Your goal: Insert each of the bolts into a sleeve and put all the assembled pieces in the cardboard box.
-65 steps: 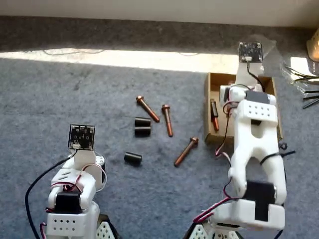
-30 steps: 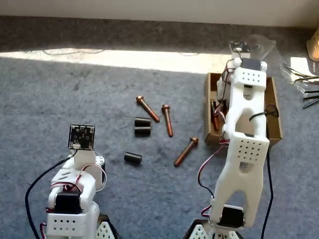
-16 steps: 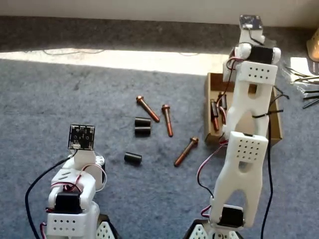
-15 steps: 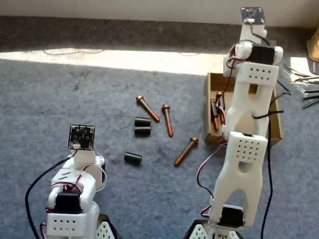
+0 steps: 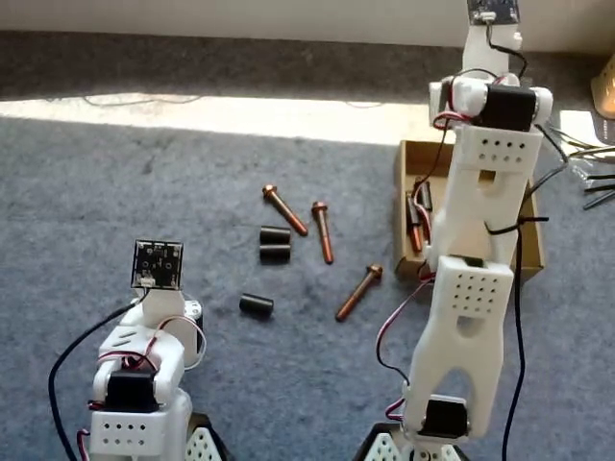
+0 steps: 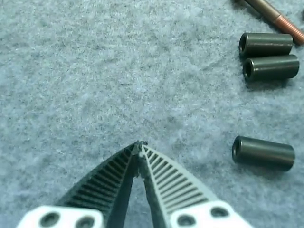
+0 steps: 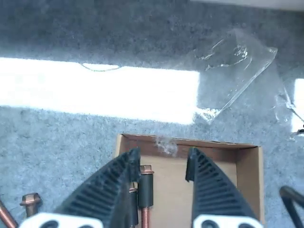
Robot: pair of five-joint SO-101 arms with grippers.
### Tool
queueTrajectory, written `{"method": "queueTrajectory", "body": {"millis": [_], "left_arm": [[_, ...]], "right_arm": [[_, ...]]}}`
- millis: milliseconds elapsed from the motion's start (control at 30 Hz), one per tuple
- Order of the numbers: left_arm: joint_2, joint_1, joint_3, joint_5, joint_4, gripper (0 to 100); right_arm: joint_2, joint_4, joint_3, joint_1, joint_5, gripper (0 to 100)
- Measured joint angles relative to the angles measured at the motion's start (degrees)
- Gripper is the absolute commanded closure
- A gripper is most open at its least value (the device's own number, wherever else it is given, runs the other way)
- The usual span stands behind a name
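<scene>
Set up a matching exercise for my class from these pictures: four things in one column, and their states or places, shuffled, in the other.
Column A
1. left gripper
2. right gripper
3. cardboard box
4. pair of sleeves

Column B
a. lying side by side on the carpet
b. open, above the cardboard box
c. holds assembled pieces
d. shut, over the carpet

Pairs: 1-d, 2-b, 3-c, 4-a

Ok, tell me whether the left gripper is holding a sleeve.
No, the left gripper is shut on nothing; the nearest sleeve lies apart from it.
</scene>
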Motion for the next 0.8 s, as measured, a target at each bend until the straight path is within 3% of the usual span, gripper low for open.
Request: {"method": "queueTrajectory", "body": {"millis": [800], "left_arm": [[0.0, 0.0, 0.0, 0.0, 0.0, 99]], "right_arm": [[-34.5, 0.0, -0.8, -0.5, 0.0, 85.8]]}}
